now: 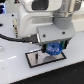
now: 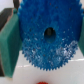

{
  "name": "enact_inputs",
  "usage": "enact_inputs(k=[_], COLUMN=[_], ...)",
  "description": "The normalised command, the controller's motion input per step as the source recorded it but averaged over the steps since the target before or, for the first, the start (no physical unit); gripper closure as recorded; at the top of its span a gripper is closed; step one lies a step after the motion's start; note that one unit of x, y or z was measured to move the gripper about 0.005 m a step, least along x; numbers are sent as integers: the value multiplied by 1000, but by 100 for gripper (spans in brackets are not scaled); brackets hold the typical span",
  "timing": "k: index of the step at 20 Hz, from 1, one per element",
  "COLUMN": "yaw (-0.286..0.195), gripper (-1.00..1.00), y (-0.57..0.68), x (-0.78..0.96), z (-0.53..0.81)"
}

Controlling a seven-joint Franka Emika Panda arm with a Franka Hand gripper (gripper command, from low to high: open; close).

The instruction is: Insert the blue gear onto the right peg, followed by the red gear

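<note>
The blue gear (image 1: 52, 49) is a bright-blue toothed disc held in my gripper (image 1: 52, 50), just above the grey black-framed plate (image 1: 39, 58). In the wrist view the blue gear (image 2: 48, 42) fills most of the picture, with its dark centre hole in the middle, between my fingers (image 2: 9, 45). The gripper is shut on it. A sliver of the red gear (image 2: 43, 82) shows at the picture's edge. The right peg is hidden under the gear and gripper.
The plate lies on a white table (image 1: 20, 72). The robot's white arm and a black cable (image 1: 12, 37) fill the back of the exterior view.
</note>
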Motion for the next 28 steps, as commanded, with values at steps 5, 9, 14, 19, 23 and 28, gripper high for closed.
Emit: enact_inputs(k=[5, 9, 14, 19, 23, 28], yaw=[0, 0, 0, 0, 0, 0], gripper=[100, 100, 100, 100, 100, 100], y=[75, -28, -89, -131, -106, -24], x=[51, 86, 159, 206, 198, 146], z=[375, 183, 1, -131, -151, -231])
